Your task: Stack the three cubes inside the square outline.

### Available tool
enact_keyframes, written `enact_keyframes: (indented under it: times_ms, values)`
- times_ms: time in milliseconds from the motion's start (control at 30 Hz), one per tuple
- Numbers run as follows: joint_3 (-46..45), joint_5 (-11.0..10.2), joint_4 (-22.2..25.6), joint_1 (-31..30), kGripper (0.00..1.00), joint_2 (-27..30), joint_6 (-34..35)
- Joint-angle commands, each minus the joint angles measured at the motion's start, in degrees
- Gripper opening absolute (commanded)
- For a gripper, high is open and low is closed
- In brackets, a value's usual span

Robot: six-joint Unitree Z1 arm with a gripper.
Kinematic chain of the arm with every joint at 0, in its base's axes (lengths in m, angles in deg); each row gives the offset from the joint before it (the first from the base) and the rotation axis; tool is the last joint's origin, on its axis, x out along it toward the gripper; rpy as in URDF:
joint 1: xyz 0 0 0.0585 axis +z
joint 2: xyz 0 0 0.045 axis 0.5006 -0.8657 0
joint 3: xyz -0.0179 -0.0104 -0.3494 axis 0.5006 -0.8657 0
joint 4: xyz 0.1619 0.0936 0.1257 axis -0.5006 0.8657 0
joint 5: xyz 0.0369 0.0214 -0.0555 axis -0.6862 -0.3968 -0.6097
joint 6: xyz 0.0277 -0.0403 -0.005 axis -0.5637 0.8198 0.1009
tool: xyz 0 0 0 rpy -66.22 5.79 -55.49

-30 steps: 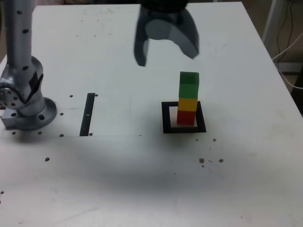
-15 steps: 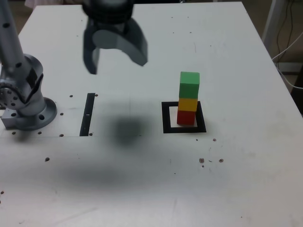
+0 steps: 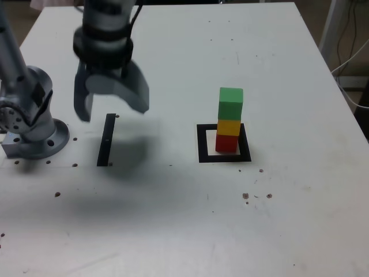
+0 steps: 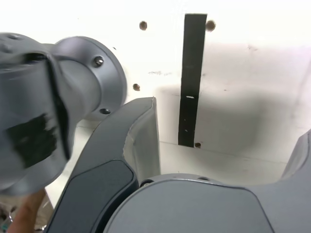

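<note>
The three cubes stand as one tower inside the square outline: red cube at the base, yellow cube on it, green cube on top. My gripper hangs open and empty far to the exterior view's left of the tower, just above the thin black strip. In the wrist view my open gripper has one dark finger beside the strip; the cubes and outline are out of that view.
The arm's grey base stands at the exterior view's left edge, and shows large in the wrist view as the base. Small screw holes dot the white table. Cables hang past the table's right edge.
The gripper has swung from above the tower to the exterior view's left and come down over the black strip. The tower has not moved.
</note>
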State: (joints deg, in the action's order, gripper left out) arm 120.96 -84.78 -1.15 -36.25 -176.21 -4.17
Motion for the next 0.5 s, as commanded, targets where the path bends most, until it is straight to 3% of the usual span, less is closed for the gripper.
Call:
enact_keyframes:
  times_ms: [0,233,467]
  values:
    - [-2.33,0.73,-2.30,0.06,0.99,-0.06,0.16]
    - [-7.93,2.13,-8.44,0.06,0.99,-0.98,0.17]
    - [-9.46,2.41,-10.60,0.06,0.99,-1.26,0.17]
